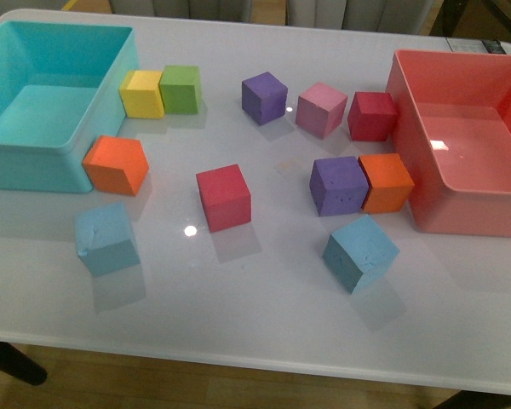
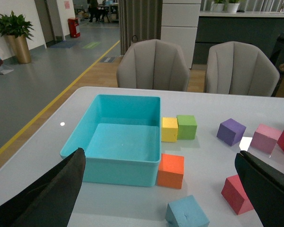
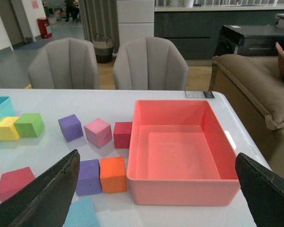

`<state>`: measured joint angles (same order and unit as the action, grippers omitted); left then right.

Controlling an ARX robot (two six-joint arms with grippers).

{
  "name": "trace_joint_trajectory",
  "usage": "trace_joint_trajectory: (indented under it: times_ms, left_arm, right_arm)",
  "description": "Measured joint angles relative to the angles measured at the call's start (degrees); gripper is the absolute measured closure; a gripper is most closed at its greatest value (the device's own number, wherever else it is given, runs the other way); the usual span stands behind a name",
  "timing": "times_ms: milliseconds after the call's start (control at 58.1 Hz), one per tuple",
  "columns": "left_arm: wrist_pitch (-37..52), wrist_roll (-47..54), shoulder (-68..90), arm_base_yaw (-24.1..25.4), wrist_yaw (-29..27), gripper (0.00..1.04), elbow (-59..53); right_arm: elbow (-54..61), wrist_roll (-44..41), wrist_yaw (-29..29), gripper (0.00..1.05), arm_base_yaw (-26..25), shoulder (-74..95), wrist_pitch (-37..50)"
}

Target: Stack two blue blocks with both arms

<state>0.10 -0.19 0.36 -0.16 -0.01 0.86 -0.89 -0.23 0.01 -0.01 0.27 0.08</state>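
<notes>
**Both claws spread wide above a glossy white desk, blue cubes lying apart**

The left claw point(image 2: 159, 155) hangs with its two black fingers point(image 2: 61, 189) spread wide and nothing between them. The right claw point(image 3: 156, 156) is open just as wide and is also empty.

Nearest in front of the left claw lies a light sky-blue foam cube point(image 2: 187, 213), dented on top and turned a little askew. Beyond it from that claw sits an orange foam cube point(image 2: 171, 170), just beside the wall of a large turquoise plastic bin point(image 2: 111, 165).

The second light sky-blue foam cube point(image 3: 83, 213) lies close in front of the right claw, off toward one finger rather than centred. Past it a purple foam cube point(image 3: 89, 176) and a second orange foam cube point(image 3: 113, 174) sit side by side, the orange one against a coral-pink plastic bin point(image 3: 180, 194). The two blue cubes are well apart, both flat on the surface, with a red foam cube point(image 1: 223, 197) between them.

The smooth white desk point(image 1: 264, 332) is shiny enough to show bright spots of lamp light and faint reflections of the cubes. Past its far edge stand grey padded chairs point(image 2: 154, 64). Off beyond the left claw's side a grey floor with a yellow line point(image 2: 61, 90) runs toward a potted plant in a gold pot point(image 2: 20, 47). Out past the right claw's bin sits a brown sofa point(image 3: 255, 90), with dark cabinets point(image 3: 189, 23) along the back wall.
</notes>
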Motion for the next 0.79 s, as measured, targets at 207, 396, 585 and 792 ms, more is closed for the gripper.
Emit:
trace_joint_trajectory:
  times_ms: [207,396,585,792]
  left_arm:
    - [0.0,0.0,0.0,0.0,0.0,0.09,0.0]
    - [0.0,0.0,0.0,0.0,0.0,0.09,0.0]
    - [0.0,0.0,0.0,0.0,0.0,0.09,0.0]
    - [0.0,0.0,0.0,0.0,0.0,0.09,0.0]
  right_arm:
    - [0.0,0.0,0.0,0.09,0.0,0.0,0.0]
    - [0.0,0.0,0.0,0.09,0.0,0.0,0.0]
    - [0.0,0.0,0.0,0.09,0.0,0.0,0.0]
    - [0.0,0.0,0.0,0.09,0.0,0.0,0.0]
